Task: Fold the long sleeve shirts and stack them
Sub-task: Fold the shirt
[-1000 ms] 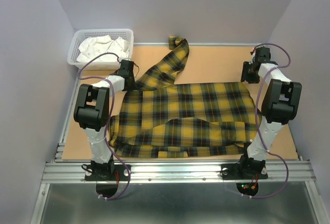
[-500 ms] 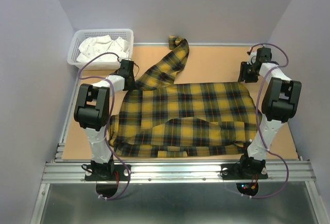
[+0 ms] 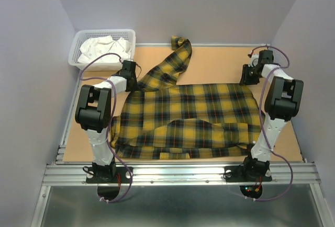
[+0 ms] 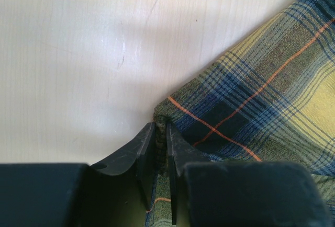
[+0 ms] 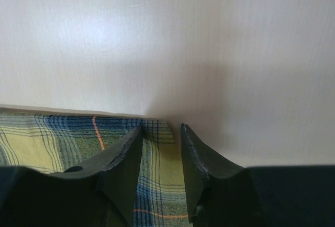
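The yellow plaid long sleeve shirt [image 3: 193,112] lies spread across the table, one sleeve [image 3: 175,62] trailing toward the far edge. My left gripper [image 3: 130,78] is shut on a fold of the shirt's far left edge, where the sleeve meets the body; in the left wrist view the gripper [image 4: 160,127] pinches the fabric [image 4: 272,91] between its jaws. My right gripper [image 3: 245,77] is open at the shirt's far right corner. In the right wrist view the gripper [image 5: 161,128] straddles that corner [image 5: 157,148], with cloth lying between the parted jaws.
A white basket [image 3: 104,31] with white cloths [image 3: 102,46] stands at the far left corner. Walls close in on the left, right and far sides. Bare tabletop [image 3: 220,59] lies beyond the shirt.
My right gripper has moved left and slightly nearer, onto the shirt's far right corner. The left gripper and the shirt have not visibly moved.
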Controlling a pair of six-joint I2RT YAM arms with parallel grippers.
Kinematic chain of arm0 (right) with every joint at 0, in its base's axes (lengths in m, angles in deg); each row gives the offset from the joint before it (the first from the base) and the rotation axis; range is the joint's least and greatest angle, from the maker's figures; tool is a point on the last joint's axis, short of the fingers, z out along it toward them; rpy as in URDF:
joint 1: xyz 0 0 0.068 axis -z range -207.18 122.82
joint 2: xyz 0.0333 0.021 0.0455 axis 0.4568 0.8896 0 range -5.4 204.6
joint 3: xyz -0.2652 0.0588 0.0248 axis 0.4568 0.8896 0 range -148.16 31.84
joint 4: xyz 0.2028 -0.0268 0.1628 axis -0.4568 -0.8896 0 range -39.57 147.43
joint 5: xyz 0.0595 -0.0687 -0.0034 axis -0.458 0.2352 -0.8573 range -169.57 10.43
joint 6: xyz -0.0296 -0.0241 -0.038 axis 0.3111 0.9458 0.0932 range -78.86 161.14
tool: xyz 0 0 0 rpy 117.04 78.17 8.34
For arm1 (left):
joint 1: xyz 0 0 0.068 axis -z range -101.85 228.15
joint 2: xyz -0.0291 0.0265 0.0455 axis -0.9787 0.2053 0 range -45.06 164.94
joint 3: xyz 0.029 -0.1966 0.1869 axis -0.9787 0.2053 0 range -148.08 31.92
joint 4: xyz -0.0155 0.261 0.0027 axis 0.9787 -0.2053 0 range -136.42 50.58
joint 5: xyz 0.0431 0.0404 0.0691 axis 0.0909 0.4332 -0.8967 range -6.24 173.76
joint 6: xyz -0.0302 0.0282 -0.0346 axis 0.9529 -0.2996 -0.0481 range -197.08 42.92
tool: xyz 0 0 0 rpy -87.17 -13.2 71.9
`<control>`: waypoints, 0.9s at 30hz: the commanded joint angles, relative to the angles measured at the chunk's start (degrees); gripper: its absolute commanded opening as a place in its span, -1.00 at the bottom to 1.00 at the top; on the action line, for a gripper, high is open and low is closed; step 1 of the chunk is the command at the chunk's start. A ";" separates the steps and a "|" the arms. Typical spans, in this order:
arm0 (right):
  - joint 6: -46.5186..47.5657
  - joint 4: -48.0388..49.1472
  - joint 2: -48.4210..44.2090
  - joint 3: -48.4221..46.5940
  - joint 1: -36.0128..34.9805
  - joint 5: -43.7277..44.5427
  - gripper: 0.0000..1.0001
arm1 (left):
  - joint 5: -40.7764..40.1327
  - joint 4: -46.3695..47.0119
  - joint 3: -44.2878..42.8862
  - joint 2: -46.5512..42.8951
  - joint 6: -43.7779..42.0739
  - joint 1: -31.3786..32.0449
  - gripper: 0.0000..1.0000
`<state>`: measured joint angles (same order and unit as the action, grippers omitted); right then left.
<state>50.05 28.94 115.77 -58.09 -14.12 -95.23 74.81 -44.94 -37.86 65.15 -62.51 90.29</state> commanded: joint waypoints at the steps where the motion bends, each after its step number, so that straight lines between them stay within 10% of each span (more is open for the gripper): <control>1: 1.38 -0.42 1.36 -2.53 -0.14 -3.40 -0.25 | 0.51 -3.10 0.43 1.93 -0.42 -0.28 -0.53; 12: 1.91 -0.43 -0.84 -3.67 -0.14 -0.69 -0.98 | 0.07 -3.45 0.52 0.53 -0.15 -0.36 -1.00; 27: -2.22 4.23 -7.25 -3.51 -0.14 3.36 -0.99 | -5.28 -1.43 -0.80 -8.26 1.69 -1.16 -1.00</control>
<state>49.26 28.48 112.60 -60.48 -14.18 -93.48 73.63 -46.27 -37.84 61.02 -61.02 89.92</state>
